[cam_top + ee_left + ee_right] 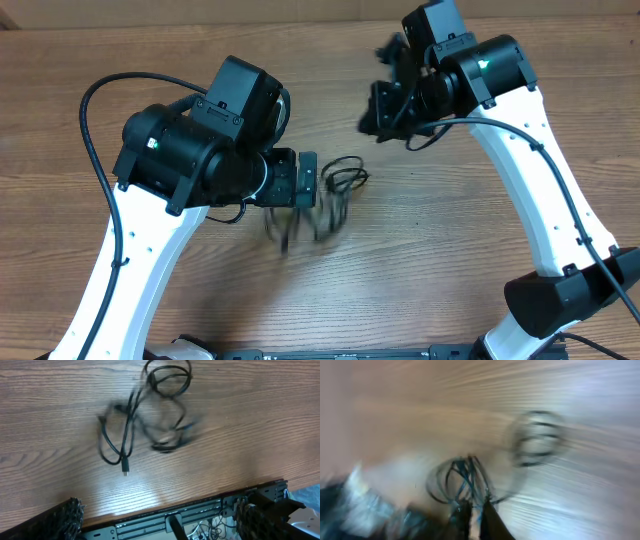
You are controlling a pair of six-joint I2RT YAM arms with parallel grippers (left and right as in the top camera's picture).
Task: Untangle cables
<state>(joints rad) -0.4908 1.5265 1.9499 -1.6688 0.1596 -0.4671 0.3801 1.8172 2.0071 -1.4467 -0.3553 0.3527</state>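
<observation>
cables lie on the table between left arm and right arm.

cables: all black
table: warm brown, fine streaky wood grain
arms: white links, black joints, green light

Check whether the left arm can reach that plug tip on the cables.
Probably yes. The left gripper is open above the cables, the plug tip lies free on the table, and the right gripper is opening near the cables.
</observation>
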